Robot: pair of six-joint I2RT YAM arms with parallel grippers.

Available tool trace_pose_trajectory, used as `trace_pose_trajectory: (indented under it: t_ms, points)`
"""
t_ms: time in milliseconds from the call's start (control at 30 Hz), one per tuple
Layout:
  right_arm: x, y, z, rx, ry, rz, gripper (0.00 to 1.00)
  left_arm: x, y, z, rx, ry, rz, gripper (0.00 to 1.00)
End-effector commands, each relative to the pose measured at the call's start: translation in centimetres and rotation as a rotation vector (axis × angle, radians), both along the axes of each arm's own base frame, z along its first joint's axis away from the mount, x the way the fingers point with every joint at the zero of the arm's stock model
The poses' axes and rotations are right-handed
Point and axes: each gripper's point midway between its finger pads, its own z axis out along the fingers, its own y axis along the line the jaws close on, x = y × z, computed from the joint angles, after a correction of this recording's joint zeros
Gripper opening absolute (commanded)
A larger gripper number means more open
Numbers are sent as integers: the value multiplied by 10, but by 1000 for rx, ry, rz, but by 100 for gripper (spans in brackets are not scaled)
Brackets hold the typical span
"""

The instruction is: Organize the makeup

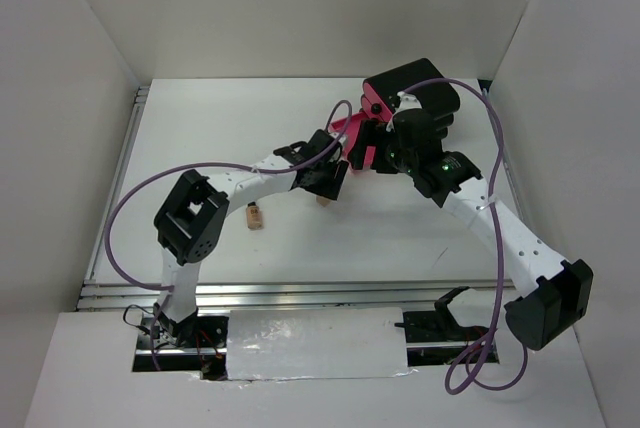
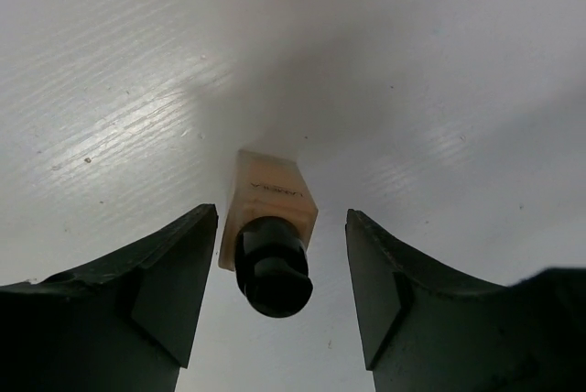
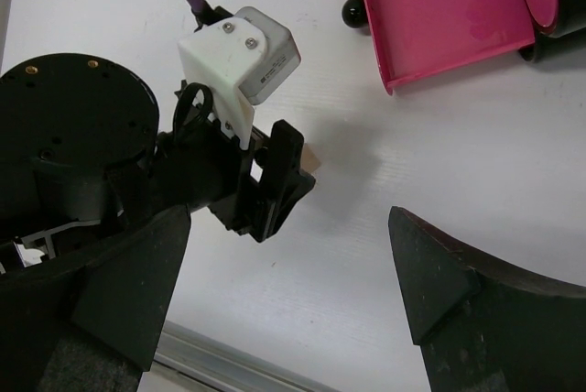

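In the frame's centre, the left gripper (image 2: 280,220) stands astride the upright tan bottle (image 2: 267,192), jaws apart (seemingly not touching), placed for pinching it.

You have two tan bottles on table (image 1: 200,148): first bottle (image 1: 256,216), second bottle (image 1: 323,200). Your left wrist view shows only one of them, with one black cap (image 2: 273,268). One black box (image 1: 415,88). One pink drawer (image 3: 439,16) pulled out, one black knob (image 3: 353,13) on its front. More pink fronts at edge of your right wrist view: number unclear. Two arms: left arm (image 1: 260,173), right arm (image 1: 500,228). Two grippers: left gripper (image 2: 280,213), right gripper (image 3: 286,218), two fingers (image 2: 174,282) each.
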Motion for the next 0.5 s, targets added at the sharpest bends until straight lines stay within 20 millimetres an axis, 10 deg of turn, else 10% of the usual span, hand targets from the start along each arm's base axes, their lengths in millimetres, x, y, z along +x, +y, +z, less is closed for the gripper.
trace_pose_trajectory:
  t_ms: [0,467]
  points:
    - [1,3,14,10,-32,6,97,0,-5,-5,-11,1,-25,71]
    - [-11,35,3,62,-97,259,97,4,-14,9,-124,76,-6,21]
